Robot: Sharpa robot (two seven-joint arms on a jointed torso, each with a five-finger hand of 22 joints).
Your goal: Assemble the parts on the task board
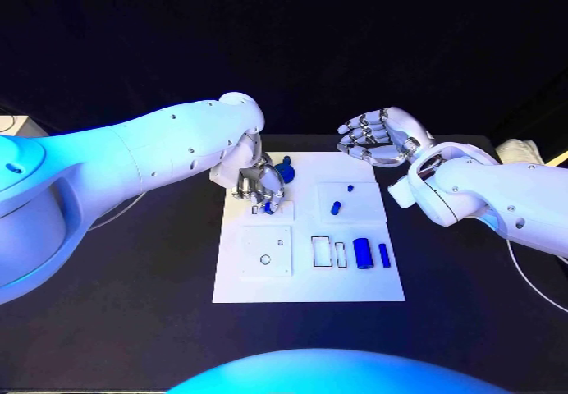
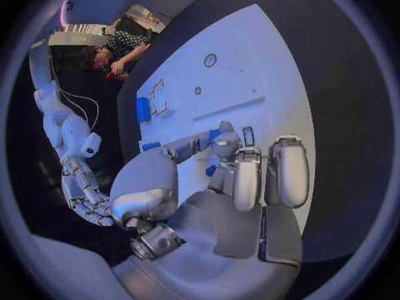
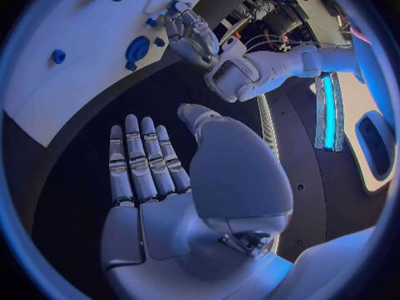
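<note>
The task board [image 1: 310,283] is laid flat in the middle of the black table [image 1: 130,287], its long side running away from the robot. On the near right part of the board, a blue cylinder [image 1: 364,254] is seen lying beside a narrower blue bar [image 1: 383,253], next to outlined rectangular recesses. A small blue peg [image 1: 336,207] is located further back, on a raised square panel. A larger blue part [image 1: 288,171] lies near the far edge of the board, just left of the middle.

The left hand [image 1: 259,182] is lowered onto the far left area of the board, fingers curled downward, fingertips [image 2: 226,144] at a small blue part [image 1: 271,206]. In the left wrist view, blue is visible between thumb and finger; whether the part is actually pinched cannot be told.

The right hand [image 1: 374,138] is held above the table just beyond the far right corner of the board. In the right wrist view its fingers [image 3: 142,161] are extended straight and side by side, the thumb apart; nothing is held.

The table surface is matte black. A pale cloth-like object [image 1: 519,151] lies at the right edge. The room behind is dark.
</note>
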